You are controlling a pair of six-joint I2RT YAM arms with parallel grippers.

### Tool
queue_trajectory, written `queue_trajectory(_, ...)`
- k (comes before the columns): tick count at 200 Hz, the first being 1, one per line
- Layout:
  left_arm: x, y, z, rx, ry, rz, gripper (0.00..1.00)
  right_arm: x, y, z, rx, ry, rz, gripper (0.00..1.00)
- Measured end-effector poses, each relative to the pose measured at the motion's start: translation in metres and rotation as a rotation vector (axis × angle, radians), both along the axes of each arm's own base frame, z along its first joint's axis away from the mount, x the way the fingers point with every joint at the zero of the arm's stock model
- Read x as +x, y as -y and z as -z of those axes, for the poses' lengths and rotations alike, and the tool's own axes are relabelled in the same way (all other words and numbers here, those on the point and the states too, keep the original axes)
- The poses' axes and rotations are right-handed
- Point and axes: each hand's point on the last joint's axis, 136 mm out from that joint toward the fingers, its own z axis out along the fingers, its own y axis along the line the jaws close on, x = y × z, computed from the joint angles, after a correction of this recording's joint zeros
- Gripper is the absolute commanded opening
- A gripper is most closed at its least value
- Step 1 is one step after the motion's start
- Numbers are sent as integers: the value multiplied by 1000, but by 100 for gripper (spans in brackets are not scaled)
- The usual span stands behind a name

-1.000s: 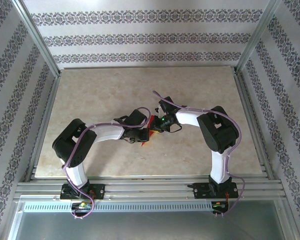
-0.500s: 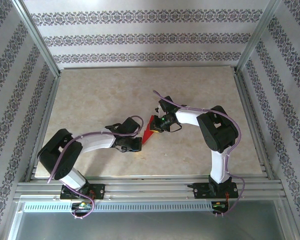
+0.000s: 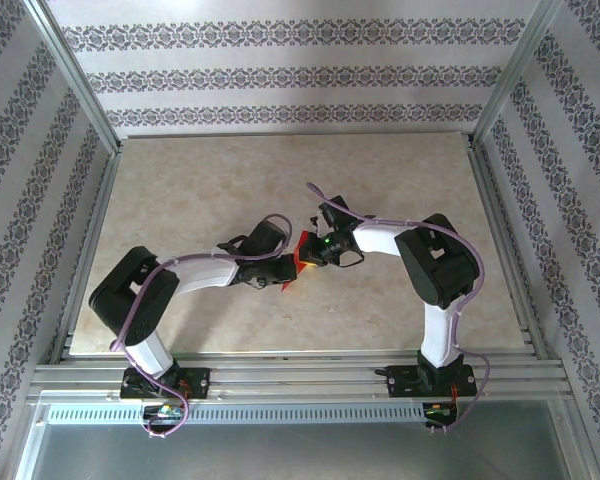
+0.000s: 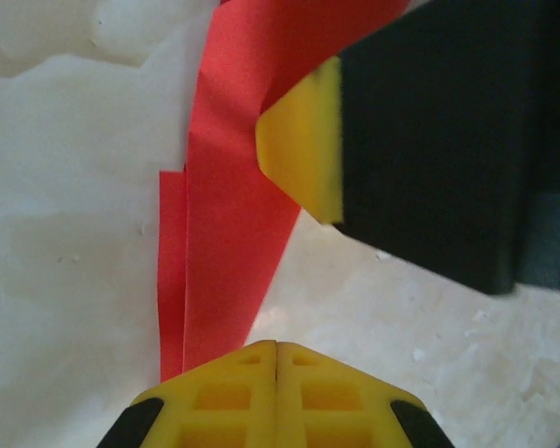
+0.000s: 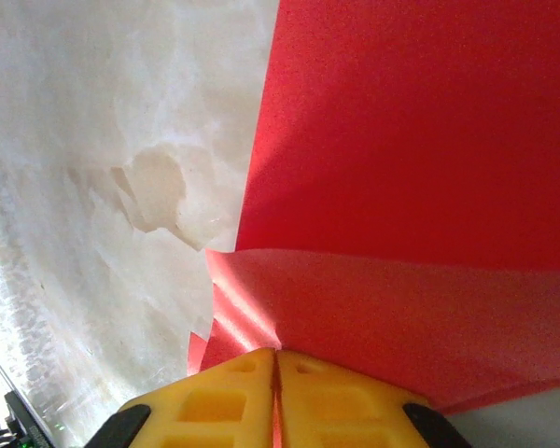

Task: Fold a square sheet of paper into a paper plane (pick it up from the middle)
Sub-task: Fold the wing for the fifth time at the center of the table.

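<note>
The left tool, fingers clenched, is coming back to the partly folded bright red paper sheet at the right tool's tips mid-way across the pale marble counter; creasing is probably resuming.

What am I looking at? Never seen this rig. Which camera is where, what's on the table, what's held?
It is a robot with a left arm and a right arm, bolted at the near edge of a pale table. Each ends in a two-finger gripper with yellow pads. The wide picture comes from a fixed camera above and behind them. Each close-up comes from a camera on one wrist, looking along its own fingers. On the table is one piece of red paper, folded into layers. The right gripper is slightly open, its tips at the paper. The left gripper is shut, its tips at the paper; whether it pinches is unclear.
</note>
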Motion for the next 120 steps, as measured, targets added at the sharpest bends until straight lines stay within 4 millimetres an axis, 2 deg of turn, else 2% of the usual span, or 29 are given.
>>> queue_trajectory(42, 10, 4, 11, 22, -6, -9, 0, 0, 0, 0, 3, 0, -1, 12)
queue_trajectory(120, 10, -2, 16, 44, 0, -23, 0, 2, 3, -1, 15, 3, 0, 12)
